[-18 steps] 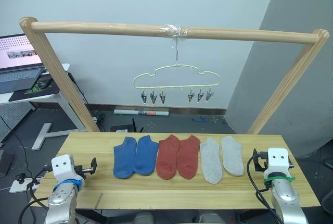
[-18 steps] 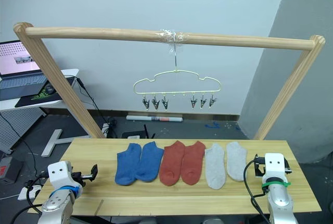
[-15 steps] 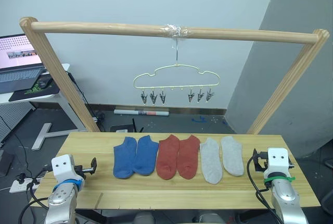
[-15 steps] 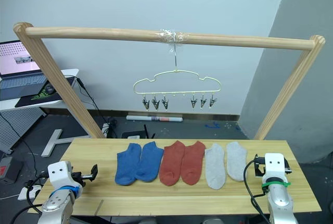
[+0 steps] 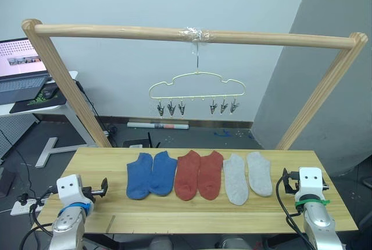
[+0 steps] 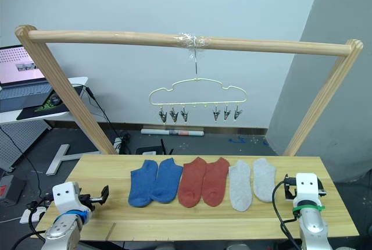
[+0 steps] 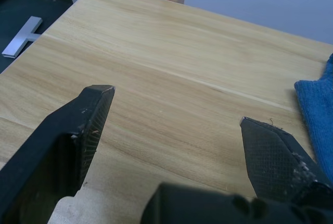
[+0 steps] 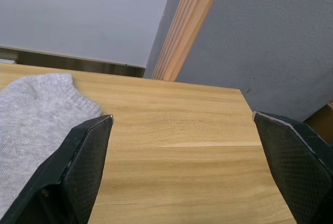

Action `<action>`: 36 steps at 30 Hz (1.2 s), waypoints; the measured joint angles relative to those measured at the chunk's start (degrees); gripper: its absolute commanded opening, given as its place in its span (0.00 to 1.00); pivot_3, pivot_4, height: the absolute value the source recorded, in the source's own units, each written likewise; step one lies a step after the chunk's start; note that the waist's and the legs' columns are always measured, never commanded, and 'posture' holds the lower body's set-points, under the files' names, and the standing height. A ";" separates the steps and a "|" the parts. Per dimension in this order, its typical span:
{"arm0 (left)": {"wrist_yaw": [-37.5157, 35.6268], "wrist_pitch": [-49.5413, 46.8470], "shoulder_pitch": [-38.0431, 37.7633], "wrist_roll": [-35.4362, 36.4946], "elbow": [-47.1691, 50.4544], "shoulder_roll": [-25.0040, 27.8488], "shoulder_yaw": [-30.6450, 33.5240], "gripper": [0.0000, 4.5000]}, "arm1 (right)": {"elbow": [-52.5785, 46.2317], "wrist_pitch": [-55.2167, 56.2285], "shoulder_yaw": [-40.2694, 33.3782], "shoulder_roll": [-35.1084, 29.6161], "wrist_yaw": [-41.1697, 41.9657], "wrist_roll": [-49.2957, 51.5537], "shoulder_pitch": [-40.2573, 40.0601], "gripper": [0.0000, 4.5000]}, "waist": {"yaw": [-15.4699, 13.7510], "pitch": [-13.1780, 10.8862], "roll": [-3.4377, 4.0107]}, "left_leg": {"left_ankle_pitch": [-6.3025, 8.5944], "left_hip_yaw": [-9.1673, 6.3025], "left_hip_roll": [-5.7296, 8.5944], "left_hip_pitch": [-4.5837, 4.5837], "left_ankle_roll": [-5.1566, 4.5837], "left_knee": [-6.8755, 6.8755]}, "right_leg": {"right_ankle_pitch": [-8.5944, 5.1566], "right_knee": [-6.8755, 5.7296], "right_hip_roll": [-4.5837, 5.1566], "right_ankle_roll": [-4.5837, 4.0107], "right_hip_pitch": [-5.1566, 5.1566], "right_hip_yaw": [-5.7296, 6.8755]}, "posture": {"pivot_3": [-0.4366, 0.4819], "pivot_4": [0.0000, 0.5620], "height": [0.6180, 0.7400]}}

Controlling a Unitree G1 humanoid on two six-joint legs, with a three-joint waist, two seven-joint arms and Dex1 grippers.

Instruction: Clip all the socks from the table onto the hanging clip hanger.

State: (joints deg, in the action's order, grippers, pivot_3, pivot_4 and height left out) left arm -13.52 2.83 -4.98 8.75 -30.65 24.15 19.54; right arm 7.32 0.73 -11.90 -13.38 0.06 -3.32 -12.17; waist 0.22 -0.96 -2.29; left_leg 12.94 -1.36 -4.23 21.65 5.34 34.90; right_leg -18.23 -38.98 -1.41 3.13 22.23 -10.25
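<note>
— Where are the socks lying right now?

— We are seeing all six in a row on the bench [image 5: 192,218]. The two blue socks [image 5: 151,174] are sitting toward our left, the two red socks [image 5: 199,174] in the middle, and the two grey socks [image 5: 248,176] toward our right. Each one is pointing its long way from us toward the far edge. The clip hanger [image 5: 196,86] is hanging up above them from the wooden pole [image 5: 192,35], and its clips are holding nothing.

— What are our hands doing?

— Our left hand [image 7: 177,114] is waiting low at the left end of the bench, with its fingers spread wide and nothing between them. Our right hand [image 8: 182,125] is waiting at the right end, spread wide and empty too.

— Which hand is nearer a sock?

— We are thinking the right one. A grey sock is lying just beside its fingers, toward the middle of the bench. The blue socks are sitting farther from our left hand.
</note>
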 measured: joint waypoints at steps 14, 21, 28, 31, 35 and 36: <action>-9.83 -3.47 -2.74 7.26 32.23 -1.91 -4.94 0.86 | -7.73 -1.43 6.39 -5.36 10.98 0.59 4.17 1.00 | -0.17 -1.33 0.46 | -0.03 -0.08 0.10 0.05 -0.03 0.06 | 0.01 0.00 0.04 0.03 -0.22 -0.04 | 0.60 0.12 1.00; -9.94 -7.67 6.71 6.50 36.98 -5.41 -13.14 0.58 | -17.55 -6.79 11.66 -11.01 26.58 7.65 10.23 1.00 | 0.00 -2.36 0.33 | 0.00 -0.14 0.15 0.15 -0.06 0.10 | 0.21 0.04 0.03 0.56 -0.25 -0.06 | 0.58 0.14 1.00; -6.48 -7.15 13.73 3.57 31.55 -9.22 -15.05 0.58 | -23.85 -16.81 16.74 -9.39 33.03 14.32 20.46 1.00 | -0.08 -2.84 0.35 | 0.00 -0.25 0.16 0.25 -0.07 0.10 | 0.24 0.04 -0.02 0.54 -0.19 -0.02 | 0.56 0.15 1.00; -4.52 -6.02 14.95 2.22 29.19 -10.24 -14.79 0.58 | -25.87 -20.47 19.18 -7.41 34.41 16.82 24.42 1.00 | -0.09 -2.96 0.33 | 0.00 -0.27 0.16 0.27 -0.07 0.10 | 0.24 0.05 -0.02 0.54 -0.19 -0.01 | 0.57 0.16 1.00; -2.28 -3.62 17.99 -0.38 25.38 -12.32 -15.74 0.58 | -26.83 -24.75 22.13 -3.33 34.49 19.37 29.95 1.00 | -0.14 -3.39 0.22 | 0.00 -0.29 0.16 0.30 -0.07 0.11 | 0.27 0.04 -0.02 0.58 -0.19 0.02 | 0.57 0.17 1.00; -2.05 -3.11 18.35 -0.95 25.13 -12.35 -15.82 0.58 | -27.12 -25.32 22.34 -3.15 34.50 19.89 30.20 1.00 | -0.26 -3.52 0.11 | 0.00 -0.33 0.16 0.34 -0.07 0.11 | 0.29 0.06 -0.01 0.54 -0.19 0.05 | 0.57 0.17 1.00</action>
State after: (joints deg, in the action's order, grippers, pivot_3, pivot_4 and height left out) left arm -15.57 -0.28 13.37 7.80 -5.52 11.80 3.72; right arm -19.79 -24.59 10.44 -16.53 34.57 16.57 18.03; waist -0.04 -4.48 -2.18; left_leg 12.93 -1.69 -4.06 21.99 5.27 35.01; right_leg -17.94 -38.92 -1.42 3.67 22.04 -10.20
